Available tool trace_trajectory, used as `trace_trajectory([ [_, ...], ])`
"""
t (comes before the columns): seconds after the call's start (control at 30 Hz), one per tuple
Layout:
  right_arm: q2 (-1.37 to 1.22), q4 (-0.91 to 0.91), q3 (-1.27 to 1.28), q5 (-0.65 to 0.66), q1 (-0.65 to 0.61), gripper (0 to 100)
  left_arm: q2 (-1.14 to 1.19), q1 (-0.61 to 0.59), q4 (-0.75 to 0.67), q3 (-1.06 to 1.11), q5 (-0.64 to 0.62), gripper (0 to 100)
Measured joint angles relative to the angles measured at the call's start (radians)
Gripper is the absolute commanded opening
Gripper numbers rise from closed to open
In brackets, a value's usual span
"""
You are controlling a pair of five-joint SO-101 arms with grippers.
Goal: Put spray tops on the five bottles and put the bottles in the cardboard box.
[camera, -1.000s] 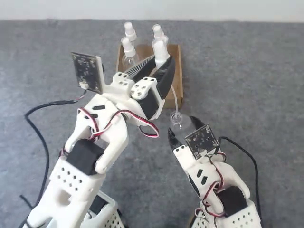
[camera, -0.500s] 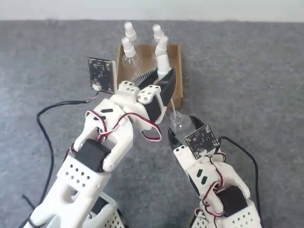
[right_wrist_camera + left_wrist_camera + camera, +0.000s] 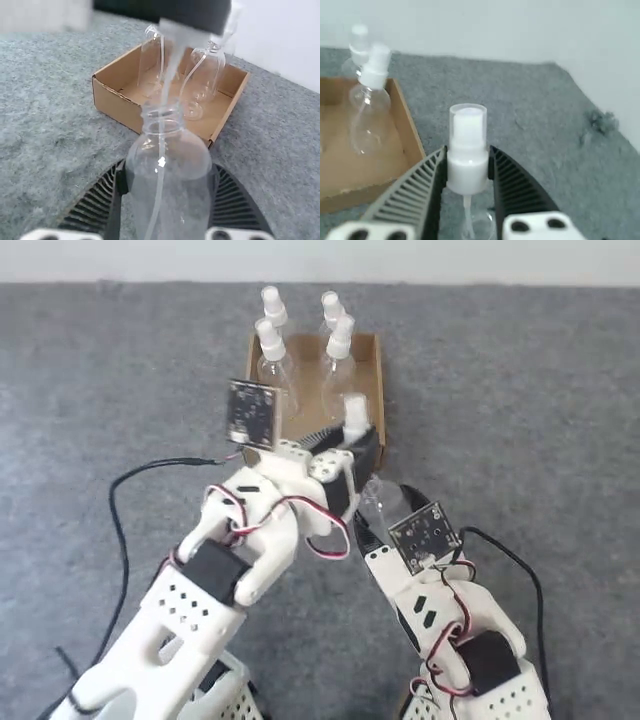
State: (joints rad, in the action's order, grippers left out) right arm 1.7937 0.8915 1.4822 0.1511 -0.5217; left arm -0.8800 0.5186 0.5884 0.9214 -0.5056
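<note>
White plastic spray top (image 3: pixel 468 127) is clamped at its collar between the ribbed jaws of the left gripper (image 3: pixel 467 167), which are narrow around it. Its dip tube (image 3: pixel 166 75) hangs straight down and passes through the open neck into the clear bottle (image 3: pixel 168 150). The right gripper (image 3: pixel 167 177) holds that bottle upright by the body, jaws snug on both sides. The collar sits above the neck rim and is not yet seated; the right wrist view shows a stretch of bare tube between them.

Step in hand, as I judge it: capping the fifth bottle. The next move calls for a straight descent of the left arm with the collar centred on the neck, then a press or twist while the right arm holds firm. Sideways drift could bend the tube or tip the bottle.

Just far of both grippers stands the cardboard box (image 3: pixel 378 380), with four capped bottles (image 3: pixel 272 355) upright inside. A grey felt-like cover (image 3: pixel 520 390) lies under everything.
</note>
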Motion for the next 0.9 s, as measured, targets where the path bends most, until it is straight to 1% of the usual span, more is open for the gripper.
trace_trajectory([
  [0.07, 0.000, -0.003, 0.009, 0.000, 0.018, 12.2, 0.000, -0.003, 0.000, 0.002, 0.015, 1],
  [0.3, 0.000, -0.003, 0.009, 0.000, 0.026, 12.2, 0.000, 0.057, 0.000, 0.031, 0.077, 1],
  [0.67, 0.000, -0.003, 0.009, 0.000, 0.035, 12.2, 0.000, 0.071, 0.000, 0.054, 0.086, 1],
  [0.8, 0.000, -0.003, 0.009, 0.000, 0.035, 12.2, 0.000, 0.089, 0.000, 0.054, 0.137, 1],
  [0.9, 0.000, -0.011, 0.009, 0.002, 0.060, 12.2, 0.000, 0.101, 0.000, 0.069, 0.155, 2],
])
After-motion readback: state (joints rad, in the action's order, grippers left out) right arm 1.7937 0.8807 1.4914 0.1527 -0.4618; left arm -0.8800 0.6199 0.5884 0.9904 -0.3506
